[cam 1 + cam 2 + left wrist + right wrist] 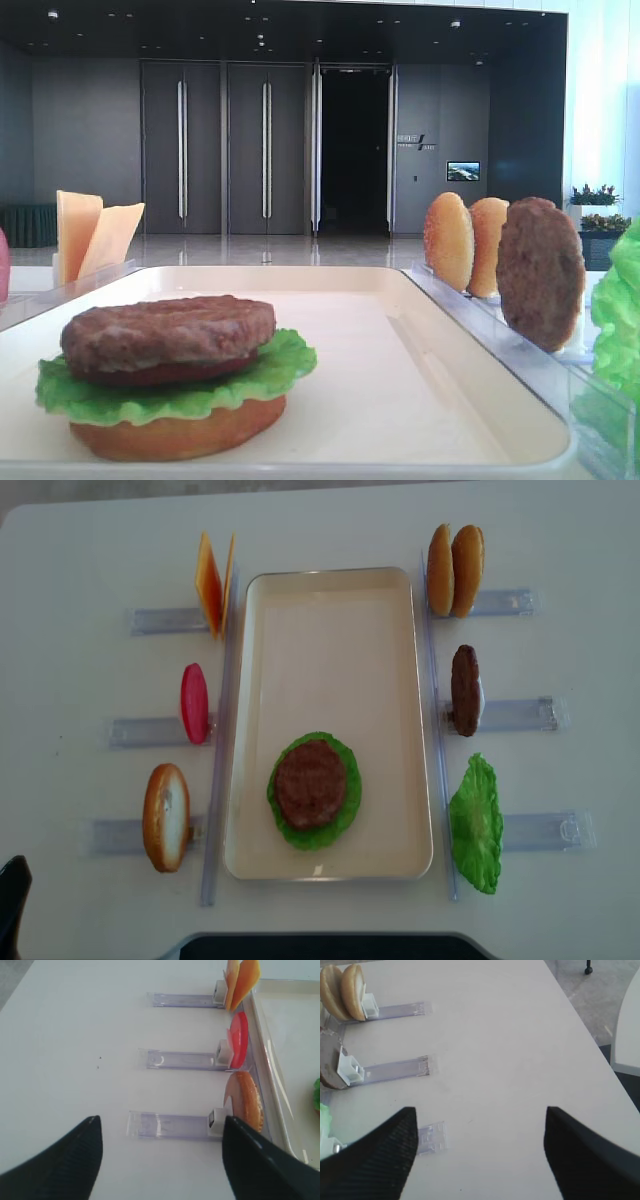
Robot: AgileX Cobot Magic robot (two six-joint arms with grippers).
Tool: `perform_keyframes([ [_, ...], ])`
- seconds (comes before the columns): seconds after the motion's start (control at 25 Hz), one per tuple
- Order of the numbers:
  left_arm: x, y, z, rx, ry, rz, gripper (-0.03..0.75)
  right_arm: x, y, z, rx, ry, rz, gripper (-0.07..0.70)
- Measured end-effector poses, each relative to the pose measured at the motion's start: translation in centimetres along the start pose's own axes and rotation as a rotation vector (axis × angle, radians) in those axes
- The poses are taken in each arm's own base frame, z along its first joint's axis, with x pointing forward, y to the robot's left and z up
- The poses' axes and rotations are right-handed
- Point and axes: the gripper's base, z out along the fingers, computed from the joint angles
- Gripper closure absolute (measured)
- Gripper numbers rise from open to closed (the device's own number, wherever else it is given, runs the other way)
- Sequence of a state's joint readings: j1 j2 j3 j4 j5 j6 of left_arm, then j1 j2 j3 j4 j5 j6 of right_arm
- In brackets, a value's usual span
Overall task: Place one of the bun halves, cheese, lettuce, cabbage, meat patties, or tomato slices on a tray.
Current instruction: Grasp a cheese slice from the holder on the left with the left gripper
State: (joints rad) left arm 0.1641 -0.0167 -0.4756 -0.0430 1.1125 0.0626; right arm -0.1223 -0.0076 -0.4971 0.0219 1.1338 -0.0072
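Note:
The cream tray [330, 610] carries a stack near its front: a bun half [180, 432], a red slice, lettuce [185, 390] and a meat patty [311, 782] on top. Left of the tray stand cheese [213, 583], a tomato slice [194, 702] and a bun half [246, 1100]. Right of it stand two bun halves [455, 570], a patty [464, 690] and lettuce [475, 825]. My left gripper [161, 1120] is open and empty over the table, just short of the near left holder. My right gripper [481, 1110] is open and empty over bare table right of the holders.
Clear plastic holders [150, 620] lie in rows along both long sides of the tray, their strips [395, 1071] reaching outward. The table's right edge [587, 1027] drops to the floor, with a white object [627, 1025] beyond it. A dark shape [330, 946] sits at the table's front edge.

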Motion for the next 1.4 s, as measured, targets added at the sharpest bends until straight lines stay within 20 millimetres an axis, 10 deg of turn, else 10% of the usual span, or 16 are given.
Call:
perform_keyframes([
  [1.4,0.0,0.0,0.0,0.0,0.0,0.0,0.142,0.0,0.0,0.0,0.0,0.0,0.0,0.101],
])
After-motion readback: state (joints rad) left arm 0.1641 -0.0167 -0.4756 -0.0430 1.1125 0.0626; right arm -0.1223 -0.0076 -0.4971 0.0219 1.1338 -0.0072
